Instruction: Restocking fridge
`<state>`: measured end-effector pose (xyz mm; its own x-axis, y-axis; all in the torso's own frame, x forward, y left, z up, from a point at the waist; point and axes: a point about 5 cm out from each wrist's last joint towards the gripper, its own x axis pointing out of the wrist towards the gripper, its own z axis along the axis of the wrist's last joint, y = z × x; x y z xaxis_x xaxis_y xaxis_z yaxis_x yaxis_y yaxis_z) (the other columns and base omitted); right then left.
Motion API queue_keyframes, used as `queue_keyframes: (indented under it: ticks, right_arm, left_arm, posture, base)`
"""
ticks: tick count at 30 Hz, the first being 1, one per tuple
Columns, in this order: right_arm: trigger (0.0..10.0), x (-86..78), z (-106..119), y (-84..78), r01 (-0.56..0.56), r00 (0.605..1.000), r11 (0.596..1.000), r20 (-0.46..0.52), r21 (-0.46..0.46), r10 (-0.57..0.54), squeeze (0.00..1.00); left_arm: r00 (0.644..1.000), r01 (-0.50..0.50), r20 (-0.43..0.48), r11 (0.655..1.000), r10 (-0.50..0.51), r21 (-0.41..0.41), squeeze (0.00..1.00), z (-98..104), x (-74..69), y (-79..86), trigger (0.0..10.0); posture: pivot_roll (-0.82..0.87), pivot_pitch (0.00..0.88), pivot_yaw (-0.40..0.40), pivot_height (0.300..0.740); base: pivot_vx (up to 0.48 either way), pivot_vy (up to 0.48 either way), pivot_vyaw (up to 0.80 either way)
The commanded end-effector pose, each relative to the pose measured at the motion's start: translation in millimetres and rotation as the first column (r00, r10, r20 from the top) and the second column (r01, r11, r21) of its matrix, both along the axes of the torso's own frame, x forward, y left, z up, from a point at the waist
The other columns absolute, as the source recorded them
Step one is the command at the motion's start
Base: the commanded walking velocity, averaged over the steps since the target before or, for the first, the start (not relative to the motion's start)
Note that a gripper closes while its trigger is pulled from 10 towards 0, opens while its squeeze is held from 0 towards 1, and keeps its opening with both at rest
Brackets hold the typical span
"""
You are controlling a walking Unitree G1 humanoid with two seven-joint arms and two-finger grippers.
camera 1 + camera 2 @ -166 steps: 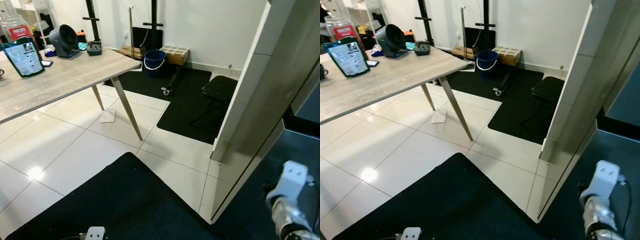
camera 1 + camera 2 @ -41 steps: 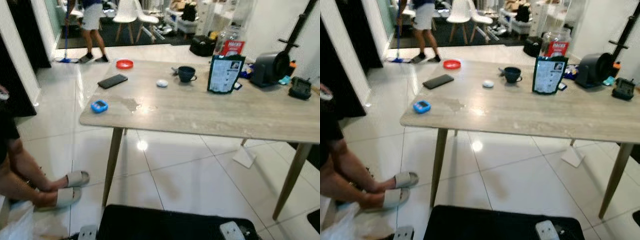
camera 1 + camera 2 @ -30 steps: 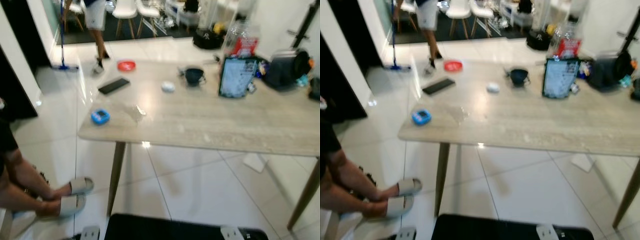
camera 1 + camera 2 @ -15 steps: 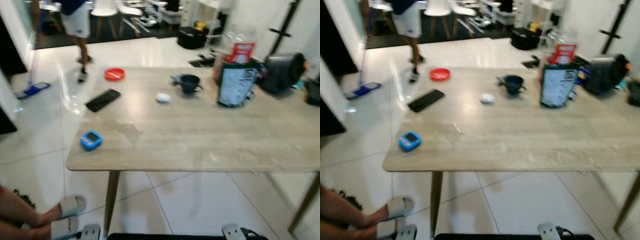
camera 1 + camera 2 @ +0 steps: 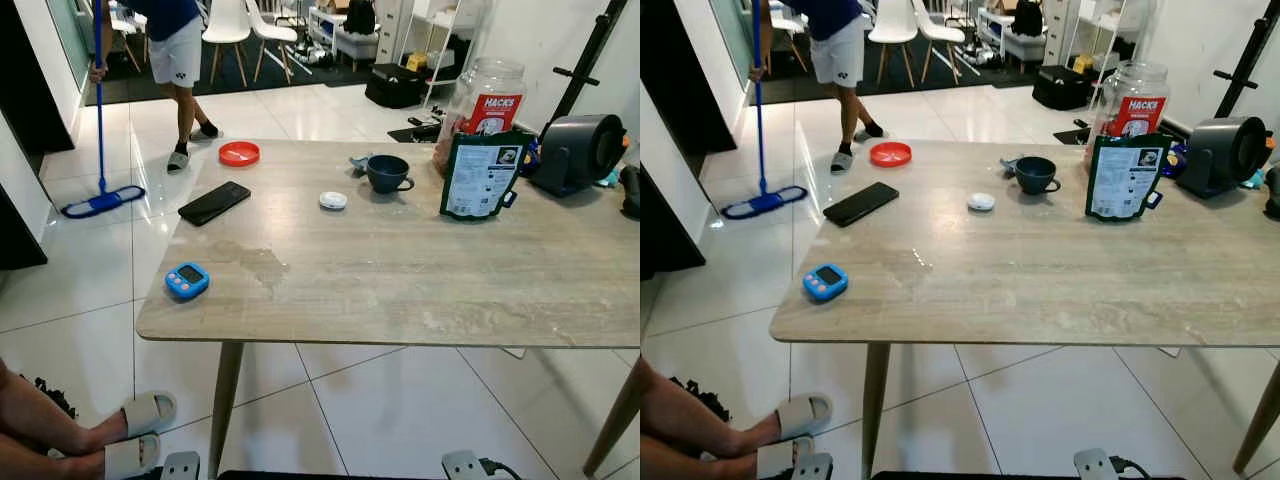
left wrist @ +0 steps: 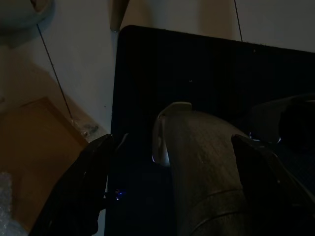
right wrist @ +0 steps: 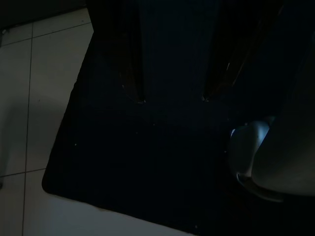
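The robot is facing the wooden table point(image 5: 400, 290), and neither gripper has hold of anything: the left gripper point(image 6: 172, 162) and the right gripper point(image 7: 172, 98) both hang low over the black mat point(image 7: 123, 162) with their fingers spread apart and nothing between them. The likeliest things to restock sit at the far side of the table: the green pouch point(image 5: 479, 175), and just behind it the big jar with the red label point(image 5: 490, 103). No fridge is in sight from here. My worry is the reach: a dark cup point(image 5: 387, 173) stands near the pouch, so a careless arm could knock it over. A seated person's feet in slippers point(image 5: 135, 435) are close to the table's near leg, and another person is mopping point(image 5: 100, 200) beyond the table, so stepping or turning could bump somebody.
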<state>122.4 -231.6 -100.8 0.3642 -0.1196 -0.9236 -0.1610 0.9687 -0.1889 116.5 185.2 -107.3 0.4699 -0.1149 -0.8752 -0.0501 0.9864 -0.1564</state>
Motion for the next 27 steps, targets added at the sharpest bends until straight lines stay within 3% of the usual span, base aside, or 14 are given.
queue_keyframes:
  ticks: [1, 7, 23, 27]
  right_arm:
    - [10.0, 0.2, 1, -2.2, 0.016, 1.0, 1.0, 0.003, -0.004, -0.016, 0.0]
    - [10.0, 1.0, 1, -5.0, 0.019, 1.0, 1.0, 0.006, -0.008, -0.019, 0.0]
    - [10.0, 4.0, 7, -21.4, 0.021, 1.0, 0.999, 0.015, -0.044, -0.02, 0.0]
    - [10.0, 7.2, 11, -30.4, 0.031, 0.999, 0.998, 0.027, -0.061, -0.029, 0.0]
  left_arm:
    - [0.999, 0.025, -0.027, 0.999, -0.026, -0.02, 0.0, -2, -4.9, -6.3, 10.0]
    - [1.0, 0.014, -0.015, 1.0, -0.014, -0.025, 0.0, -1, 0.4, -9.3, 10.0]
    - [1.0, 0.024, -0.013, 0.998, -0.024, -0.053, 0.0, -2, -1.1, -21.8, 10.0]
    - [0.998, 0.061, -0.011, 0.996, -0.061, -0.06, 0.0, -2, 1.2, -29.4, 10.0]
  posture:
    - [0.0, 0.0, -0.021, 0.74]
    - [-0.01, 0.0, -0.022, 0.74]
    - [-0.04, 0.0, -0.05, 0.74]
    - [-0.06, 0.0, -0.065, 0.74]
  base:
    - [0.0, -0.469, 0.0]
    - [0.0, -0.456, 0.0]
    - [0.0, 0.0, 0.0]
    - [0.0, -0.468, 0.0]
